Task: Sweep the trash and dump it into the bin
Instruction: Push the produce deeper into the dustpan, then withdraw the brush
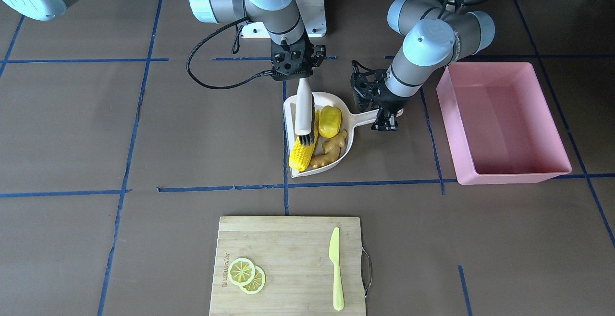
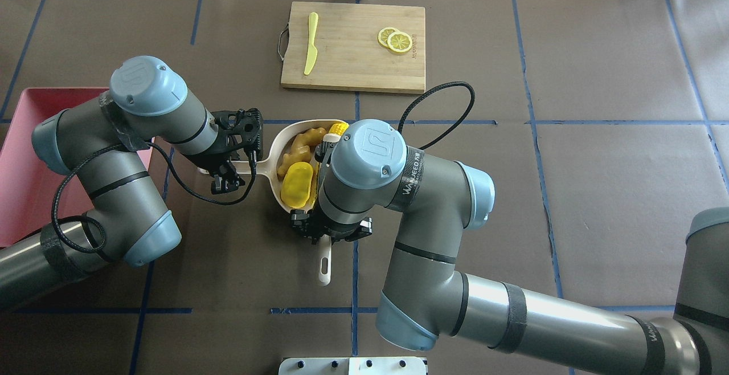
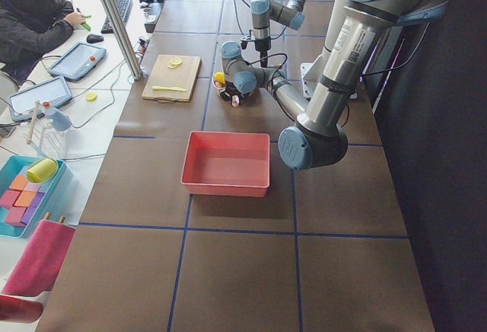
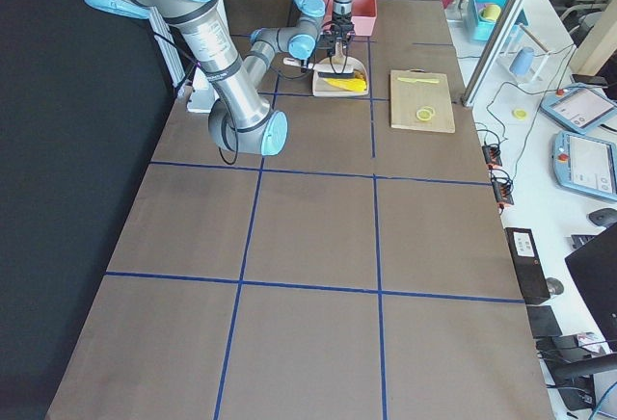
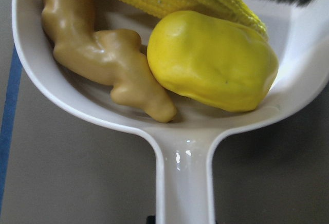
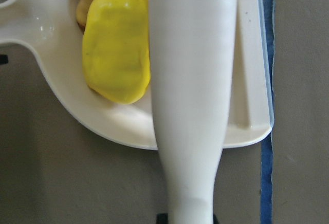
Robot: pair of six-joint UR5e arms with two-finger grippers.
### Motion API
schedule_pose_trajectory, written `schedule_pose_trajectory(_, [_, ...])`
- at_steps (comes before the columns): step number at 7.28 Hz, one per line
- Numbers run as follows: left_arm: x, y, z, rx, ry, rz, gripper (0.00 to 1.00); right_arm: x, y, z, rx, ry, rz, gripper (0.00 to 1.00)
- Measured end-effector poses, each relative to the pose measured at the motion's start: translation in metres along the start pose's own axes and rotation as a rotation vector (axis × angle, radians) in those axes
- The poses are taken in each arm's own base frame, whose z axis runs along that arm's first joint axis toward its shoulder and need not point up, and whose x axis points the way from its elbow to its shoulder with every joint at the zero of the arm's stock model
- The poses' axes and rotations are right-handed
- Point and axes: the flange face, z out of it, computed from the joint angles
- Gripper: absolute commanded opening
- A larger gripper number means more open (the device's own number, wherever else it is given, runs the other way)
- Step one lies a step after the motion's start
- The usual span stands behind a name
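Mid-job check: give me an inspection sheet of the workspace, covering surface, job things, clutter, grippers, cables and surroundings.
Surface: brown table with a blue tape grid; no loose trash seen on it.
Job's things: corn cob, potato lump and ginger root all lie in the dustpan; the pink bin stands empty, apart from it.
Clutter: cutting board with two lemon slices and a knife.
Grippers: left gripper has its jaws closed on the dustpan handle; right gripper holds the brush, bristles on the corn cob.
Cables: right arm's cable and left arm's cable loop free.
Surroundings: operator at a side desk with tablets.
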Motion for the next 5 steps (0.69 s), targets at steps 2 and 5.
schedule_pose_trajectory(2, [0.001,0.000,0.001,0.002,0.001,-0.009,0.00,0.000,0.003,-0.006,0.000,0.002,0.002,0.00])
schedule_pose_trajectory(5, [0.002,-0.001,0.000,0.008,0.000,-0.007,0.00,0.014,-0.002,-0.020,0.006,0.065,0.031,0.00])
